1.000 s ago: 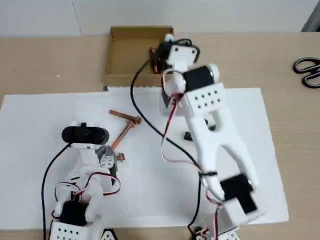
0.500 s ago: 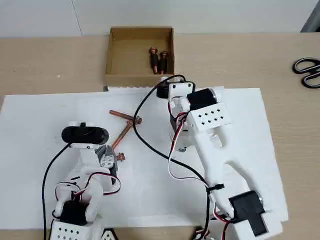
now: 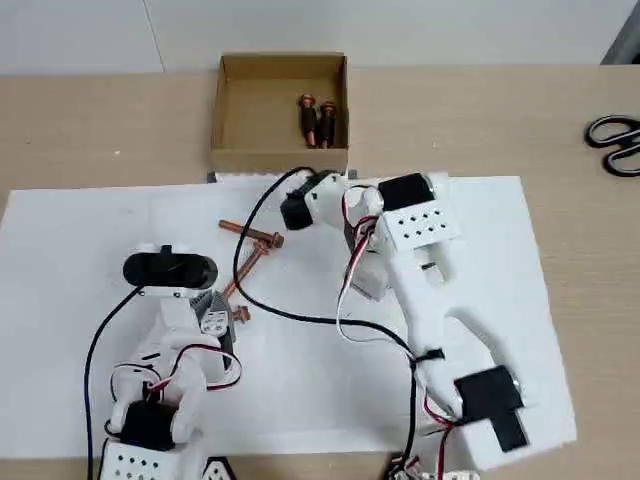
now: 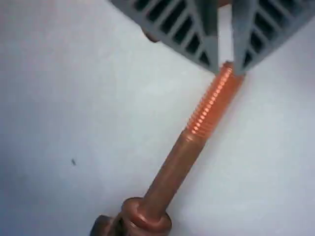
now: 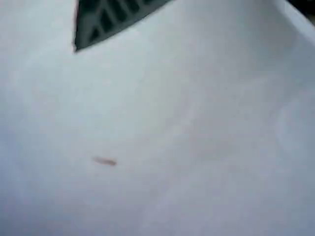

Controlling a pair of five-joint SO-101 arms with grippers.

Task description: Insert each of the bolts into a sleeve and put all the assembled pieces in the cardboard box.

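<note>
we counted two assembled pieces (image 3: 317, 120) in box (image 3: 228, 110) at 12 o'clock | three bolts (image 3: 250, 262) lay on paper (image 3: 120, 230), still to do | left gripper (image 4: 225, 59) hovered just above one bolt's threaded tip | right gripper (image 5: 106, 19): grip, couldn't tell

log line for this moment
box: two assembled pieces | left jaws: slightly apart over bolt tip | other two bolts: loose on paper | right arm: above paper

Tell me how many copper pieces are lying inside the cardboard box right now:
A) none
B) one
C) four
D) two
D: two copper pieces lie side by side in the cardboard box, close to its right wall in the high view.
</note>
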